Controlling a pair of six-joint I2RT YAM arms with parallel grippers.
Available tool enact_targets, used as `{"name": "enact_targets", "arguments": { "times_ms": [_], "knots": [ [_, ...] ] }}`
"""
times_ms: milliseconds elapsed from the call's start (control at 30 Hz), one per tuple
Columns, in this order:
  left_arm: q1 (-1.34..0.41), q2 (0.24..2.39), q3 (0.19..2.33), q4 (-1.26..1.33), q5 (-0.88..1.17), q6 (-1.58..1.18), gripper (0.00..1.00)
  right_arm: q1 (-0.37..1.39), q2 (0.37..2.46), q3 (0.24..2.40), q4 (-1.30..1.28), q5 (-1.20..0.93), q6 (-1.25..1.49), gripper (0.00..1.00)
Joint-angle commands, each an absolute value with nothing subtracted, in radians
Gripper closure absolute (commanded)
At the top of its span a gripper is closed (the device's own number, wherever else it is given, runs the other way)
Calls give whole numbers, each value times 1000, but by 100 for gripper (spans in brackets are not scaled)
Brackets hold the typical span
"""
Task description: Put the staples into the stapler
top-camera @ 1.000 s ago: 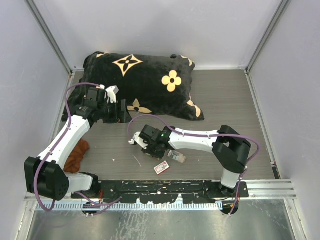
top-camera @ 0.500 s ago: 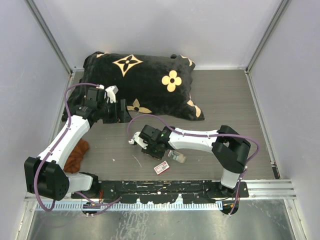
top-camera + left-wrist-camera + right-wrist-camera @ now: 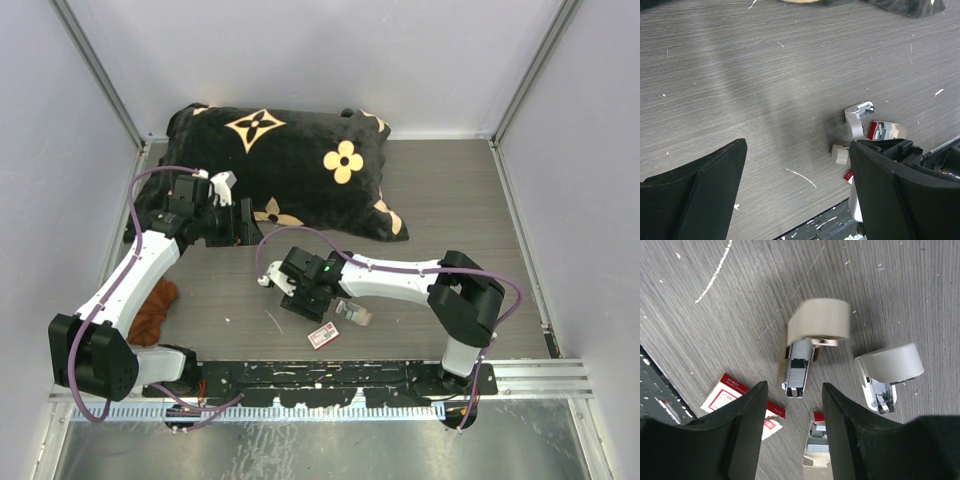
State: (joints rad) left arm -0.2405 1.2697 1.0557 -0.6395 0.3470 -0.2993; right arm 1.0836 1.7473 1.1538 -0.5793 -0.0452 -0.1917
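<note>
Staples tray [image 3: 353, 314] just R of box [image 3: 322, 336]; stapler [image 3: 817, 327] near both; pillow [image 3: 290, 165] far behind.

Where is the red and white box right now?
In the top view the box lies flat on the table by its near edge, just below-right of the right gripper.

One pillow [image 3: 290, 170], one cloth [image 3: 155, 310], two stapler parts [image 3: 812, 335], one staple box [image 3: 322, 336].
</note>
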Motion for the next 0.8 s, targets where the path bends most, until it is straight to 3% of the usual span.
{"name": "enact_targets", "arguments": {
  "times_ms": [0, 400, 767],
  "knots": [
    [-232, 1262, 1066, -596, 367, -296, 14, 1083, 1673, 1166, -558, -87, -188, 45],
    [-228, 1248, 1057, -586, 345, -299, 14, 1057, 1554, 1097, -483, -73, -60, 43],
    [-226, 1151, 1026, -557, 259, -278, 14, 986, 1219, 894, -473, 170, 446, 47]
  ]
}}
